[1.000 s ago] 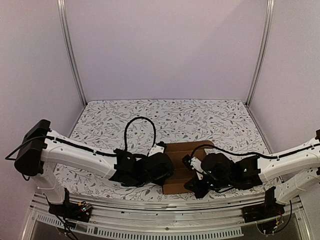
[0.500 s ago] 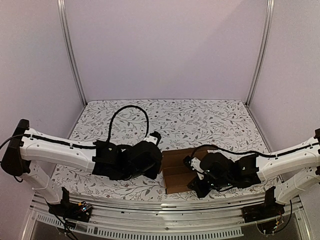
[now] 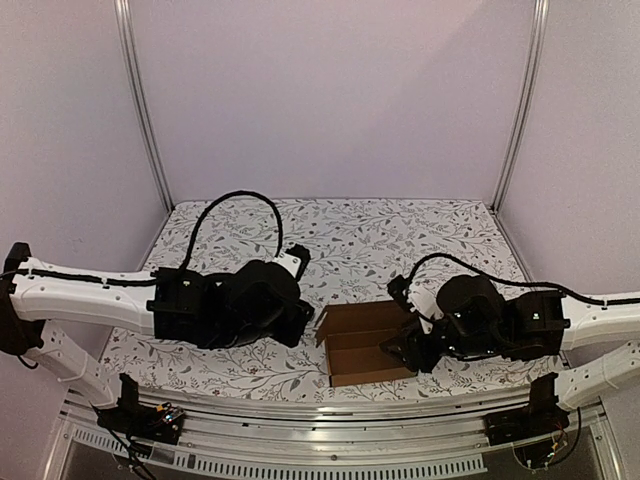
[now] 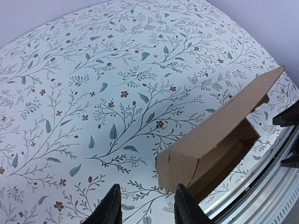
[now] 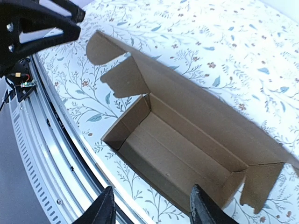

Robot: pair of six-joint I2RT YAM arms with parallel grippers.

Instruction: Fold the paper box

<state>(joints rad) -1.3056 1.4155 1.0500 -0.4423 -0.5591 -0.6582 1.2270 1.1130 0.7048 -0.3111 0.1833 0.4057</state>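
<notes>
The paper box (image 3: 360,345) stands near the table's front edge as an open brown tray with its walls up. Its lid flap (image 5: 196,93) leans back, with loose tabs at both ends. My left gripper (image 3: 303,318) is just left of the box. In the left wrist view it (image 4: 148,211) is open, and the box's corner (image 4: 187,165) sits just beyond the right fingertip (image 4: 187,205), with nothing between the fingers. My right gripper (image 3: 402,350) is at the box's right end. In the right wrist view it (image 5: 153,212) is open above the tray's near wall (image 5: 154,172), holding nothing.
The floral tablecloth (image 3: 400,240) covers the table. An aluminium rail (image 5: 46,154) runs along the near edge, close to the box. Frame posts (image 3: 140,100) and plain walls enclose the back and sides.
My left arm has drawn back to the left, off the box. My right gripper has opened and backed off to the right, uncovering the tray.
</notes>
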